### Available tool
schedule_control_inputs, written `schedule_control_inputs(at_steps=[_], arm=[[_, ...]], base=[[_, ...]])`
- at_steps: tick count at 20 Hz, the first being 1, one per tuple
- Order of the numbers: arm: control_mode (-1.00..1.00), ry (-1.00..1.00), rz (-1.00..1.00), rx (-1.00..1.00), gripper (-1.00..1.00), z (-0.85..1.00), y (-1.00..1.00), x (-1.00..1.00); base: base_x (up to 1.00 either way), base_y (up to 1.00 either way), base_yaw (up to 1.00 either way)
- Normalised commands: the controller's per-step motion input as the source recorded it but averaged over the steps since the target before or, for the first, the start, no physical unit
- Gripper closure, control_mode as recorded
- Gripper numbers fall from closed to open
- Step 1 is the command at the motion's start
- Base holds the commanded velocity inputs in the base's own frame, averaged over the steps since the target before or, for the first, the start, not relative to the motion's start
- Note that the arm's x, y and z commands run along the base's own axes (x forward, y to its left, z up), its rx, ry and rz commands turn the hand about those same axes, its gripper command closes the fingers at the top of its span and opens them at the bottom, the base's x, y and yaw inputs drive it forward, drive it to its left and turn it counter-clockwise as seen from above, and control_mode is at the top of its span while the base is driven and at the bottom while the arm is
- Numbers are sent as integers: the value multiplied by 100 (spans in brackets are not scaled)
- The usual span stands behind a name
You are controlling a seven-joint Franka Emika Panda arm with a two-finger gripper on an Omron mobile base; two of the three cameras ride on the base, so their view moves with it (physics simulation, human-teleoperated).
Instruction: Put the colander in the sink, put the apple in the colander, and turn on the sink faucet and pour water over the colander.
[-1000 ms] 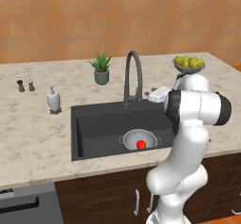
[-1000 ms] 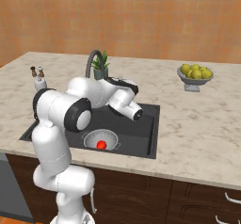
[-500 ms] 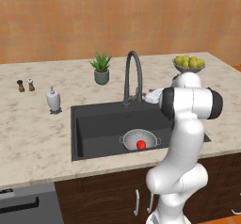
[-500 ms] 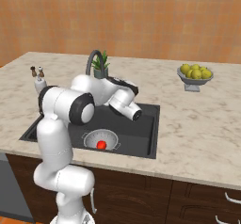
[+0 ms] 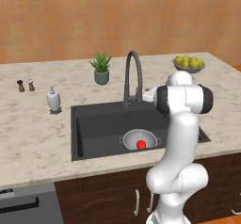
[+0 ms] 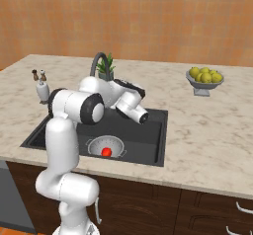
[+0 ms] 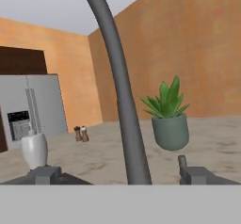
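Robot arm reaching for the sink faucet [image 5: 133, 77], its fingers [image 7: 47, 172] spread wide and empty.
The apple [image 5: 140, 145] sits in the colander [image 5: 140, 139] in the sink [image 5: 94, 124]; next, nudge the lever.

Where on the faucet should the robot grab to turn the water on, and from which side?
Likely the small side lever at the base of the faucet, not the arched spout. The gripper faces the upright neck with jaws open on either side of it, so coming in low from the front of the sink seems best.
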Motion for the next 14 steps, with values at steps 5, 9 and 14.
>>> schedule_control_inputs(at_steps=[5, 9, 14], arm=[[-100, 3, 0, 0, -100, -14, 10, 47], [-100, 2, 0, 0, -100, -22, 0, 39], [-100, 1, 0, 0, -100, -23, 0, 34]], base=[[0, 0, 0], [0, 0, 0], [0, 0, 0]])
